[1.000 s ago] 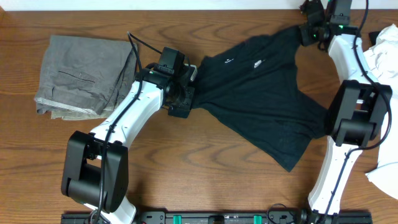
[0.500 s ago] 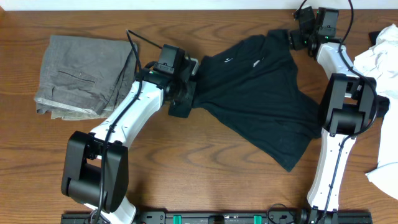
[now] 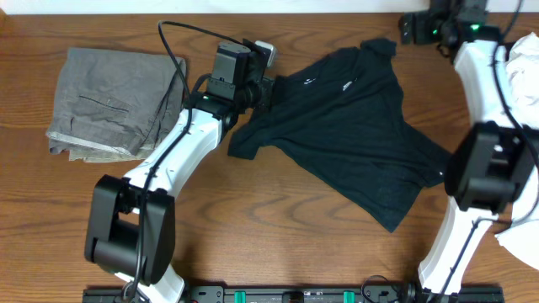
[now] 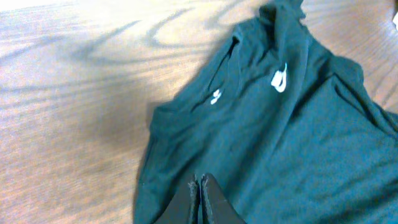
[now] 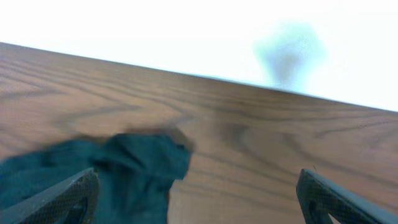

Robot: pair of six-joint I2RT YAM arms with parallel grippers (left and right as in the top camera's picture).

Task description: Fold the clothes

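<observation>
Left gripper [image 4: 200,186], jaws pressed shut with no cloth visibly between them, sits over the black short-sleeved cotton T-shirt [image 3: 354,126] at its 10 o'clock shoulder. Right gripper [image 5: 196,180], now spread wide at 1 o'clock, has released the sleeve. The shirt lies spread mid-table, probably ready for a first fold.

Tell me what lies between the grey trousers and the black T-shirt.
The left arm crosses there, over bare table; the overhead view shows it.

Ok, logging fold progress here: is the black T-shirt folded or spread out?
Spread out, not folded: the black T-shirt lies open and wrinkled on the table, with its white chest logo facing up.
</observation>
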